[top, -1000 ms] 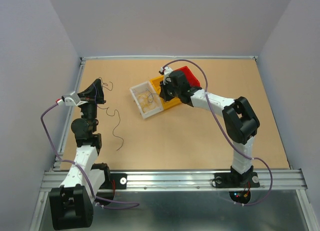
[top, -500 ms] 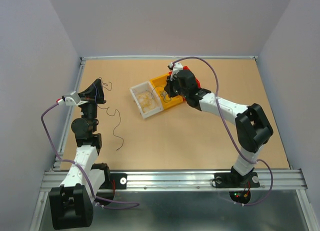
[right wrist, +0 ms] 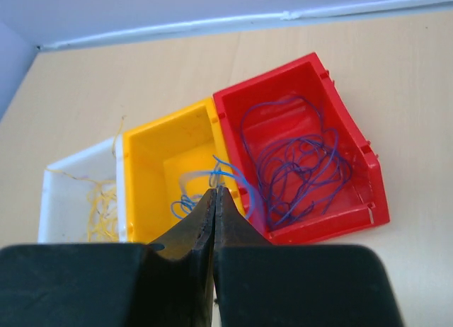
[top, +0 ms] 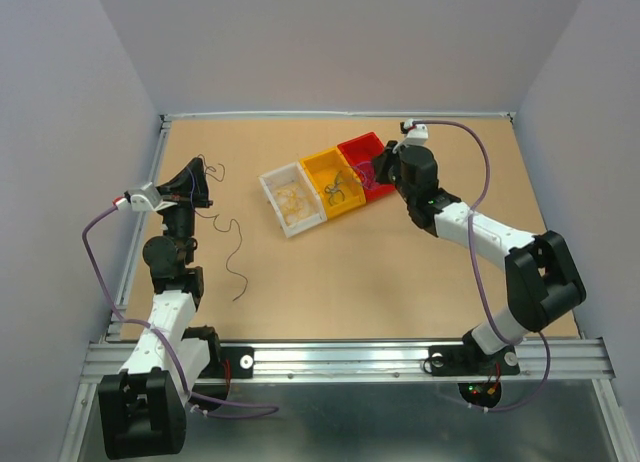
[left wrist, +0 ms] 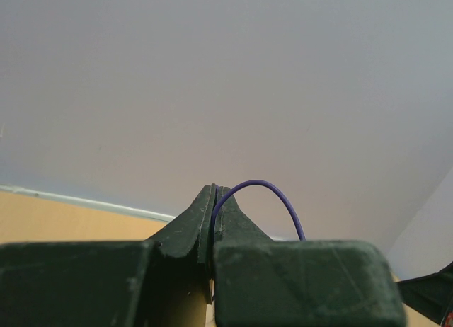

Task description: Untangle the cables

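My left gripper [top: 193, 178] hangs raised over the table's left side, shut on a thin purple cable [left wrist: 262, 183] that arcs out of its tips [left wrist: 214, 189]. The cable's two ends hang down beside and below it. My right gripper [top: 382, 170] is over the red bin [top: 358, 142], jaws shut [right wrist: 215, 191]. Blue cables [right wrist: 185, 199] lie in the yellow bin [right wrist: 156, 129]; one blue loop rises over its rim just past my right tips, and whether it is pinched does not show. Purple cables [right wrist: 297, 164] fill the red bin [right wrist: 311, 66]. Yellow cables [right wrist: 102, 207] sit in the white bin [right wrist: 71, 173].
The three bins stand in a slanted row at the table's back centre, white bin [top: 272, 178] leftmost, yellow bin [top: 316, 161] in the middle. A raised rail [top: 340, 114] edges the back, and grey walls close in on both sides.
My right arm has drawn back to the right, from over the yellow bin to over the red bin, jaws staying shut. The left arm and its purple cable have not moved.
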### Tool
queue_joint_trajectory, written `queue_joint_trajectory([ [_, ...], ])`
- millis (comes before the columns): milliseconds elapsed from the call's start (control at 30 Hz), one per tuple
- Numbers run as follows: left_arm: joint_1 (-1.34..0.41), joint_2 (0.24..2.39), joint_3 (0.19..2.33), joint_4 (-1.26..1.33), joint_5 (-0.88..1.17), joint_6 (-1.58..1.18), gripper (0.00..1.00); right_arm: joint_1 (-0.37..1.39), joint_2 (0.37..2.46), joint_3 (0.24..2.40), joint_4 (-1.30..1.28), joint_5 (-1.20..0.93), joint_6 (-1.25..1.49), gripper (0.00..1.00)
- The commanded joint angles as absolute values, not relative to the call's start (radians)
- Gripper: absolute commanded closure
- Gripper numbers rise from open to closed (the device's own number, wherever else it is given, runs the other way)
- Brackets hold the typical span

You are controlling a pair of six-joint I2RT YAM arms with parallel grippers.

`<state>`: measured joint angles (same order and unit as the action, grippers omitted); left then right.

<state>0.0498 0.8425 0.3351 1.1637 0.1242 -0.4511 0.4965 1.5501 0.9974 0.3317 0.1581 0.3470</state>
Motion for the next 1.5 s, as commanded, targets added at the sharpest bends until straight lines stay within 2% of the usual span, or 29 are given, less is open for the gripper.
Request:
queue_joint_trajectory([
  [0, 0.043, 0.836, 0.342, 1.236, 0.133, -0.43, 1.0, 0.499, 1.542, 0.985, 0.437, 0.161, 0.382, 1.0],
  [200, 0.041, 0.836, 0.342, 1.238, 0.132, -0.43, 1.0, 0.5, 1.591, 1.015, 0.433, 0.066, 0.367, 0.99],
  [400, 0.04, 0.836, 0.342, 1.236, 0.135, -0.43, 1.0, 0.499, 1.609, 1.052, 0.379, 0.07, 0.35, 0.99],
  [433, 0.04, 0.839, 0.342, 1.238, 0.137, -0.428, 1.0, 0.499, 1.62, 1.067, 0.327, 0.089, 0.35, 0.92],
  [500, 0.038, 0.839, 0.342, 1.236, 0.138, -0.428, 1.0, 0.499, 1.629, 1.097, 0.279, 0.17, 0.368, 0.47],
  [533, 0.04, 0.839, 0.342, 1.236, 0.137, -0.426, 1.0, 0.499, 1.629, 1.095, 0.25, 0.196, 0.382, 0.32],
  [600, 0.04, 0.839, 0.344, 1.236, 0.135, -0.426, 1.0, 0.494, 1.614, 1.072, 0.232, 0.244, 0.435, 0.15],
  [733, 0.04, 0.839, 0.342, 1.236, 0.141, -0.429, 1.0, 0.47, 1.554, 0.975, 0.216, 0.363, 0.534, 0.11],
  [933, 0.035, 0.842, 0.344, 1.236, 0.156, -0.436, 1.0, 0.442, 1.526, 0.842, 0.218, 0.321, 0.6, 0.11],
  [1200, 0.034, 0.819, 0.341, 1.227, 0.147, -0.428, 1.0, 0.339, 1.583, 0.822, 0.233, 0.284, 0.706, 0.13],
  [1467, 0.032, 0.862, 0.353, 1.229, 0.158, -0.43, 1.0, 0.339, 1.667, 0.883, 0.262, 0.284, 0.545, 0.17],
])
